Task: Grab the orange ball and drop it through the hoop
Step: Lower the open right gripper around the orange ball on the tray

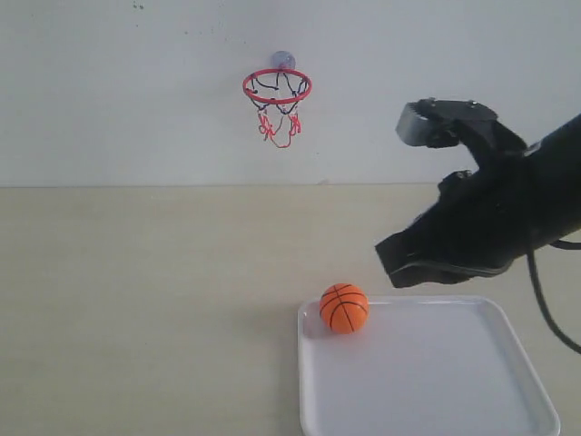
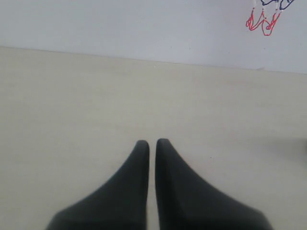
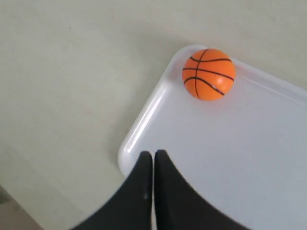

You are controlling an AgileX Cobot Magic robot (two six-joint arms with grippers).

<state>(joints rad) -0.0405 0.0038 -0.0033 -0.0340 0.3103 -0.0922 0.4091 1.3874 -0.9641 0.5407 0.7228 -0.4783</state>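
The orange ball, a mini basketball with black seams, rests in the far left corner of a white tray. The hoop with its red ring and black and red net hangs on the back wall, its clear suction cup above it; the net's lower strings show in the left wrist view. My right gripper hovers above the tray, right of the ball, shut and empty. My left gripper is shut over bare table and does not appear in the exterior view.
The pale beige table stretches left of the tray to the white wall. A black cable hangs from the right arm to the right of the tray.
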